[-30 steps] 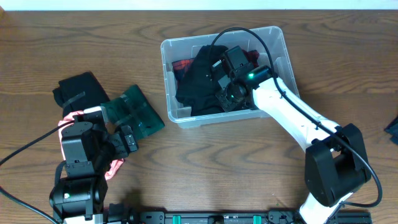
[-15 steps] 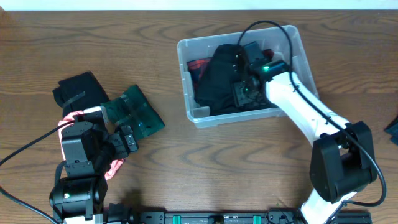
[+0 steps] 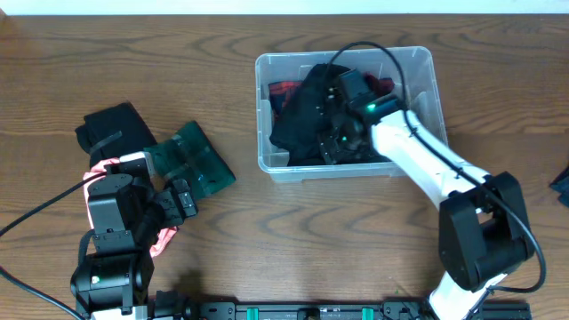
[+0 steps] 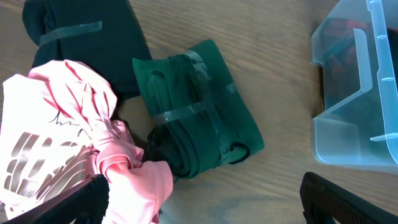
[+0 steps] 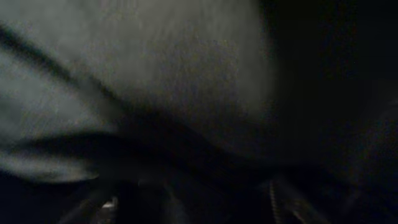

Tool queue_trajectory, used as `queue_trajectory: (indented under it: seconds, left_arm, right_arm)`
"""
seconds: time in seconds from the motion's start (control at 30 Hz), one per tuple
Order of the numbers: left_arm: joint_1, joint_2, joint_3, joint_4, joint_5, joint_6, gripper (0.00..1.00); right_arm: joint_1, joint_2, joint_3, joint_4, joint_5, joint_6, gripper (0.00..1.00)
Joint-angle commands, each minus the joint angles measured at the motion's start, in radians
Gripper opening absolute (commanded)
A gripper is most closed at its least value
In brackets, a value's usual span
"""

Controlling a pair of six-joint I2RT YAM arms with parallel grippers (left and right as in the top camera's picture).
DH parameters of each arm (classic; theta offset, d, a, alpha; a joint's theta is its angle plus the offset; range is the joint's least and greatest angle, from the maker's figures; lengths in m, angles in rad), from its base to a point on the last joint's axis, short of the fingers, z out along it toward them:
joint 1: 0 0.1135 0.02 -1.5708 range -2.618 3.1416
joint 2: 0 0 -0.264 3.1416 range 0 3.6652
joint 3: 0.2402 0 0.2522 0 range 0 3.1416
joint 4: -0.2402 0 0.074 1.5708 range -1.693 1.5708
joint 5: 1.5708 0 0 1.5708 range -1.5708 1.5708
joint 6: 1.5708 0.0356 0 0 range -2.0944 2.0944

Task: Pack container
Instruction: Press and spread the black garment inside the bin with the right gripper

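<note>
Far and right of centre on the wood-grain surface (image 3: 293, 249): the container (image 3: 427, 84), clear colourless plastic, rectangular, with rounded corners and a thick rim. Inside, a soft heap of black cloth (image 3: 298, 120), with a strip of red fabric (image 3: 283, 89) at the far left corner. Right claw (image 3: 331, 145) sunk into that heap, fingers hidden, about three-quarters open; cannot tell whether pinching anything (wrist view only dark, blurred weave). At near left, left claw (image 3: 182, 200) spread wide, nothing between its fingers (image 4: 81, 202), over the near end of a flat green bundle (image 4: 199, 118) bound crosswise in glossy clear tape. Just beside it, near and left, crumpled pink cloth (image 4: 74, 149) with pale print; farther left, a folded black bundle (image 4: 87, 43) under one tape band. Open strip of wood between green bundle and container wall, more along the near edge at centre.
</note>
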Motion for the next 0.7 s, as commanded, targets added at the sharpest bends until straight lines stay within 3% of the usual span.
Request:
queue_trajectory:
  seconds: [0.0, 0.07, 0.17, 0.23, 0.3, 0.43, 0.53, 0.67]
  left_arm:
    - [-0.002, 0.0, 0.022, 0.0, 0.002, -0.005, 0.98]
    - [-0.002, 0.0, 0.022, 0.0, 0.002, -0.005, 0.98]
    - [-0.002, 0.0, 0.022, 0.001, 0.002, -0.005, 0.98]
    - [-0.002, 0.0, 0.022, 0.001, 0.002, -0.005, 0.98]
    - [-0.002, 0.0, 0.022, 0.001, 0.002, -0.005, 0.98]
    - [-0.002, 0.0, 0.022, 0.001, 0.002, -0.005, 0.98]
    - [-0.002, 0.0, 0.022, 0.001, 0.001, -0.005, 0.98]
    - [-0.002, 0.0, 0.022, 0.001, 0.001, -0.005, 0.98]
  right_arm:
    - [0.002, 0.029, -0.014, 0.015, 0.344, 0.096, 0.79]
    - [-0.005, 0.029, -0.014, 0.003, 0.276, 0.09, 0.77]
    - [0.0, 0.029, -0.017, -0.025, -0.087, -0.145, 0.72]
    - [0.012, 0.029, -0.019, -0.057, -0.216, -0.267, 0.7]
    - [0.025, 0.029, -0.019, -0.066, -0.169, -0.266, 0.68]
    - [0.035, 0.019, -0.014, -0.029, 0.061, -0.114, 0.7]
    - [0.035, -0.031, 0.005, -0.005, 0.094, -0.109, 0.71]
    - [0.035, -0.155, 0.017, 0.094, 0.129, -0.109, 0.8]
